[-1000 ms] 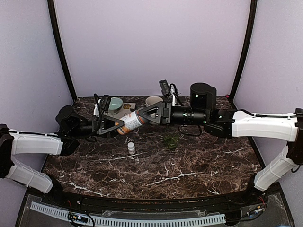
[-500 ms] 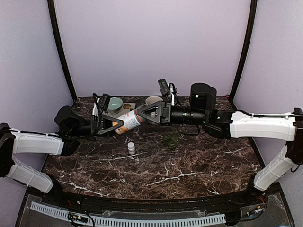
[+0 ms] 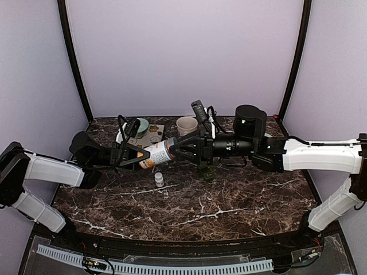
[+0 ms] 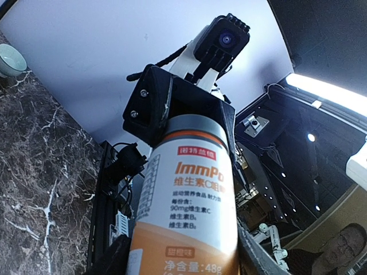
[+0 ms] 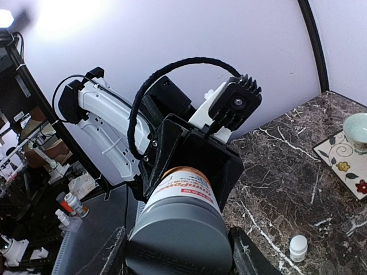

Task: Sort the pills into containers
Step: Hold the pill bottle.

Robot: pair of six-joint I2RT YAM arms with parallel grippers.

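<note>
Dark veined marble table (image 3: 241, 206), lilac walls on three sides. Item 1: supplement bottle (image 3: 156, 154), white and orange, held tilted, cap end higher, above the table's centre-left. The left jaws are clamped on its base and the right jaws on its dark grey cap. Legible label: "ImmPo", cut off by the curve, then Chinese lines with "90mg" and "48g"; the lower text runs out of the left wrist view. Item 2: pill box (image 3: 206, 173), dark green, at the table's centre, largely hidden under the right arm; its compartments cannot be made out. Item 3: small white vial (image 3: 159, 179), upright, near the box and left of it. Far edge: cream mug (image 3: 186, 125), pale green bowl (image 3: 141, 125), patterned mat (image 3: 153, 132). Bare marble spans the near half.
</note>
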